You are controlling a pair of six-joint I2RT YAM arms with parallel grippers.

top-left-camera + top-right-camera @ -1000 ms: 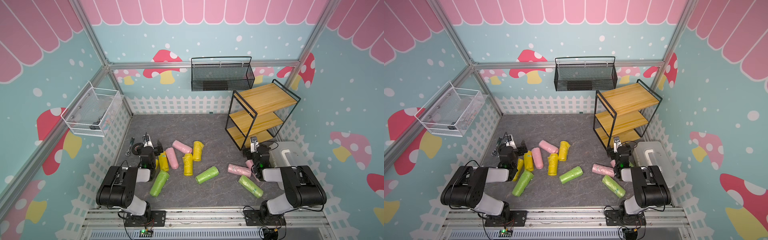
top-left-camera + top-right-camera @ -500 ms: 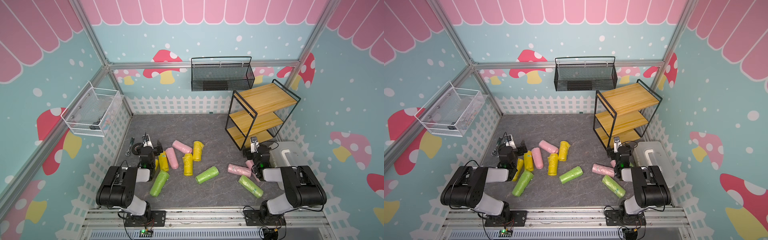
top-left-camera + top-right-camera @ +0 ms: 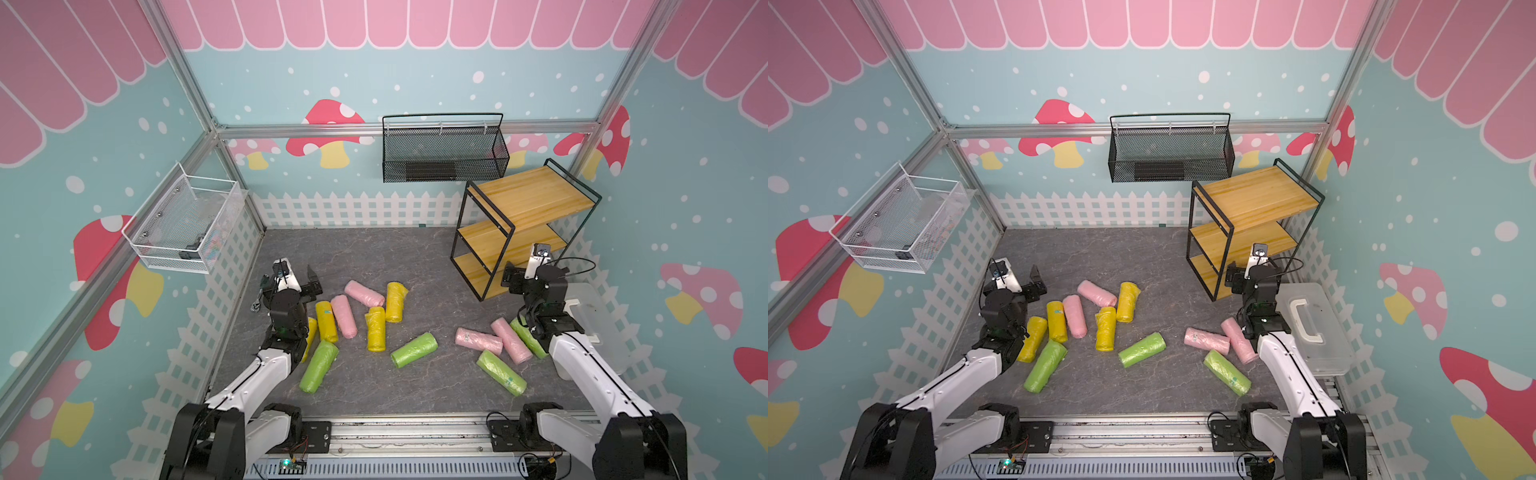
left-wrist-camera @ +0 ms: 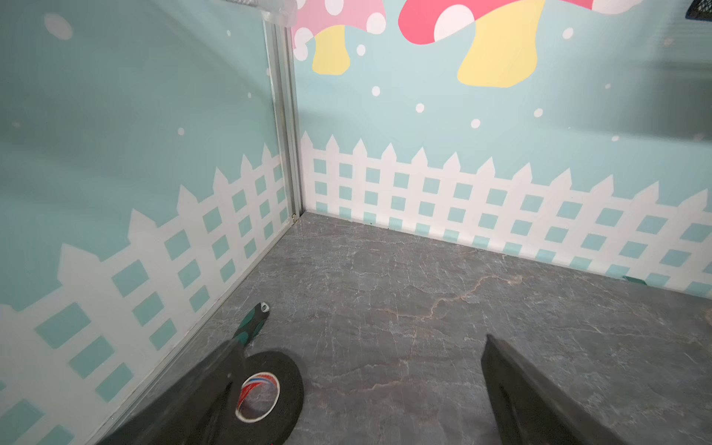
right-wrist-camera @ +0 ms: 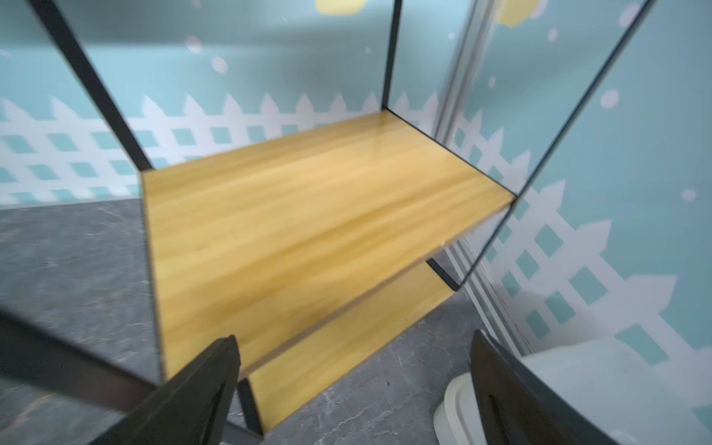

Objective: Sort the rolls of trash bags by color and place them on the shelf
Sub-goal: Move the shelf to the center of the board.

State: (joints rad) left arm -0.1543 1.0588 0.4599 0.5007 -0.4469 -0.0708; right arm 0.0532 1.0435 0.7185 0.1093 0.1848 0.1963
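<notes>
Several rolls of trash bags lie loose on the grey floor in both top views. Left and middle hold pink [image 3: 364, 293], yellow [image 3: 375, 329] and lime green [image 3: 319, 366] ones. On the right are two pink rolls [image 3: 478, 341] and a green one [image 3: 500, 372]; another green roll [image 3: 528, 338] is half hidden by my right arm. The shelf [image 3: 536, 199] stands at the back right, its boards [image 5: 308, 215] bare. My left gripper [image 3: 291, 272] [image 4: 364, 346] is open and empty, facing the back left corner. My right gripper [image 3: 530, 270] [image 5: 353, 339] is open and empty, just before the shelf's lower boards.
A black tape roll [image 4: 269, 389] and a green-handled tool [image 4: 252, 323] lie by the left wall under my left gripper. A white lidded box [image 3: 598, 324] sits by the right wall. A black mesh basket [image 3: 444, 153] and a white wire basket [image 3: 183, 224] hang on the walls.
My right gripper has risen and swung toward the shelf in the last half second. My left gripper has lifted. The rolls have not moved.
</notes>
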